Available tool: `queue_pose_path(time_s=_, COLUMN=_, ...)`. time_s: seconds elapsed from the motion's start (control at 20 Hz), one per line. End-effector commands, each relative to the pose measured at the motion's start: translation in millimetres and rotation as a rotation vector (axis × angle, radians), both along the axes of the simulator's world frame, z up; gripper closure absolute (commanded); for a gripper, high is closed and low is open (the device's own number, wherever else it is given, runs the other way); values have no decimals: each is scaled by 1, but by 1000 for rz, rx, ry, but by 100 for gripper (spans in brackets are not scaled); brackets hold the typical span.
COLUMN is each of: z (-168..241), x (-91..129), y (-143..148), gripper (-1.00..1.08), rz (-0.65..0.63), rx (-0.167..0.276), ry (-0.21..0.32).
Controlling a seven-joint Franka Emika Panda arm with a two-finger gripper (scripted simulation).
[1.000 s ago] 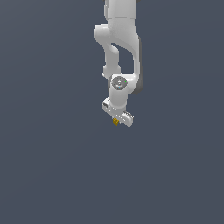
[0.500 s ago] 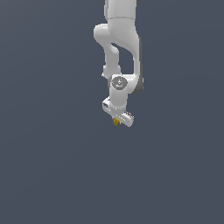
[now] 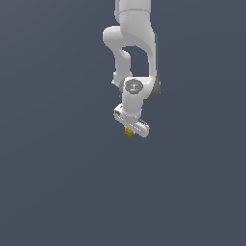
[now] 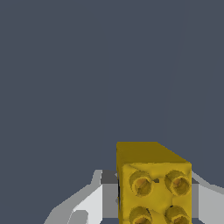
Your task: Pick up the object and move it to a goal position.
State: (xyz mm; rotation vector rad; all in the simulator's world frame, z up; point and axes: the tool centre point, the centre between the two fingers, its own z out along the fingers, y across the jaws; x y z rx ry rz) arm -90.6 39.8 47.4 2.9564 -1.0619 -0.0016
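The object (image 3: 128,131) is a tiny mustard-yellow block peeking out under the white hand of the arm in the exterior view. In the wrist view the object (image 4: 154,181) fills the space between the two white fingers (image 4: 89,203), its studded face toward the camera. My gripper (image 3: 129,130) is shut on the object, with a finger pressed against each side of it. The lower part of the block is cut off by the wrist view's edge.
A plain dark grey-blue ground (image 3: 57,182) fills both views. The white arm (image 3: 134,43) reaches down from the exterior view's upper middle. No other things show.
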Motion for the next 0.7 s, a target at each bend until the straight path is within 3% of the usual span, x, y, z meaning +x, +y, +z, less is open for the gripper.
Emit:
queue_pose_path(time_s=0.0, z=15, x=4, y=5, gripper=108, rz=0, rx=0, ry=-1)
queue_pose_path(time_s=0.65, z=132, x=33, y=44, gripper=108, rz=-1, rx=-3, ry=-1)
